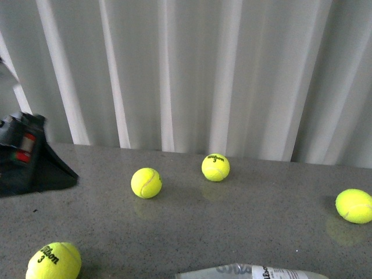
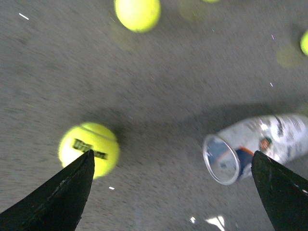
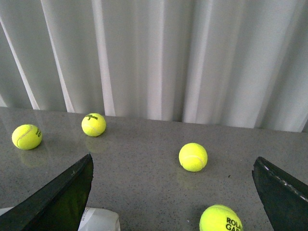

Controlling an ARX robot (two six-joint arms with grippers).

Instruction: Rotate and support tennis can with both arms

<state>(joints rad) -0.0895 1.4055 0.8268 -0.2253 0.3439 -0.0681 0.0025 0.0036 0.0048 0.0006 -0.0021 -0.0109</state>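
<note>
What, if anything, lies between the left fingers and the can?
Nothing visible. The can lies on its side on the table just ahead of the open left fingers; the nearest ball sits off to one side, apart from it.

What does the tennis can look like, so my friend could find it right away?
Start at the grey table in front of the white curtain. At its near edge lies the tennis can, tipped on its side. Unlike the round yellow-green tennis balls around it, it is a long clear tube with a silver-rimmed mouth and a white printed label.
</note>
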